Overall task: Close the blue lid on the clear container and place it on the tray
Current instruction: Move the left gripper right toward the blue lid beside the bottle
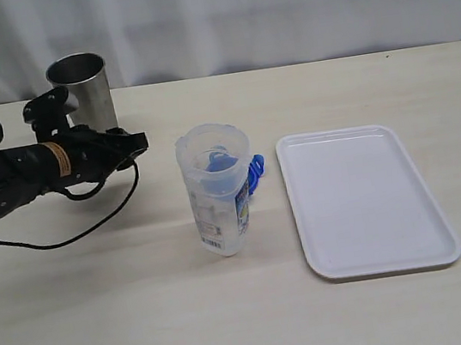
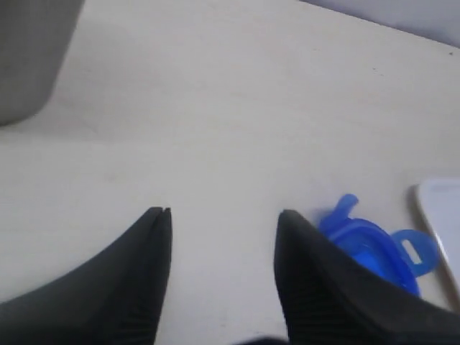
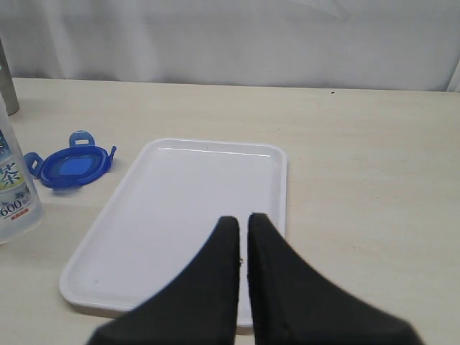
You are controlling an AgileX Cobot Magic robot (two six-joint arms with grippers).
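The clear container (image 1: 218,193) stands upright and uncovered at the table's middle, its label facing front; the right wrist view shows its edge (image 3: 11,194). The blue lid (image 1: 255,171) lies flat on the table just behind it, towards the tray (image 1: 365,204), and also shows in both wrist views (image 2: 374,244) (image 3: 72,167). My left gripper (image 1: 138,143) hovers left of the container, open and empty (image 2: 224,215). My right gripper (image 3: 243,218) is shut on nothing, short of the near end of the tray (image 3: 208,187). It is out of the exterior view.
A grey steel tumbler (image 1: 81,91) stands at the back left, right behind my left arm, and fills a corner of the left wrist view (image 2: 29,57). A black cable (image 1: 67,240) from that arm trails on the table. A white curtain backs the table.
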